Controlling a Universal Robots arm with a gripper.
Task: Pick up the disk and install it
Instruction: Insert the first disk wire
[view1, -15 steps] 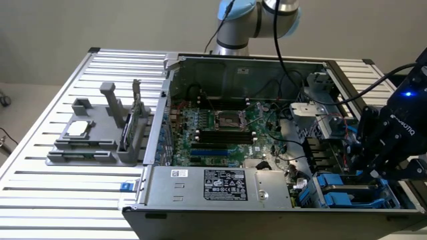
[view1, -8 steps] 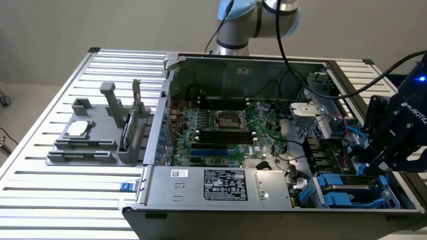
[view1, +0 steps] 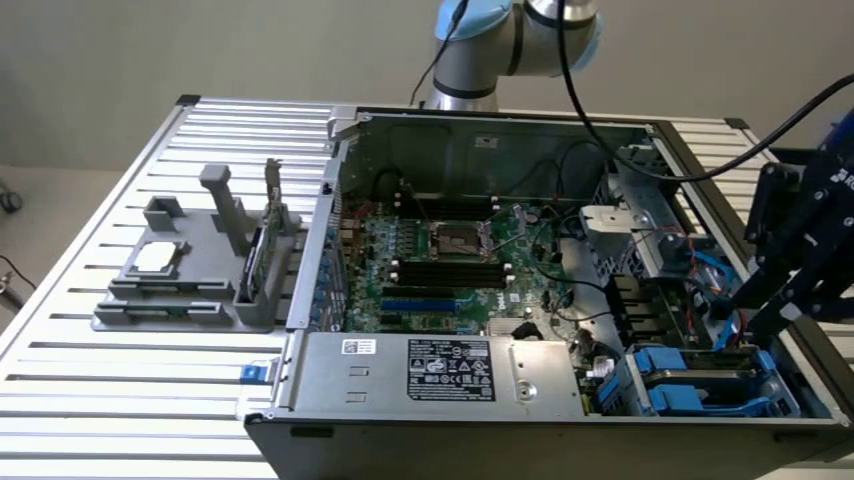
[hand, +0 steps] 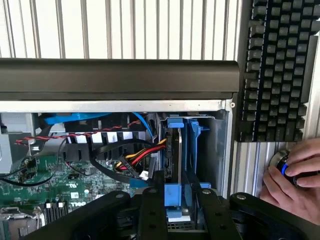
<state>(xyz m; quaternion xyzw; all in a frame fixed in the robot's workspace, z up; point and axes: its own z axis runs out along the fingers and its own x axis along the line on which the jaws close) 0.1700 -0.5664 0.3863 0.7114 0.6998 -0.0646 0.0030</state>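
Your end effector (view1: 781, 310) hangs at the right edge of the exterior view, over the drive bay of the open computer case (view1: 467, 130). The disk (hand: 172, 150) stands on edge in its blue frame inside that bay. The fingers (hand: 152, 210) are closed on its near end.

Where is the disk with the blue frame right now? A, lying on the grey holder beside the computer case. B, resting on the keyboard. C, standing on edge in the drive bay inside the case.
C: the disk stands on edge between the blue rails of the drive bay, just beyond the claw.
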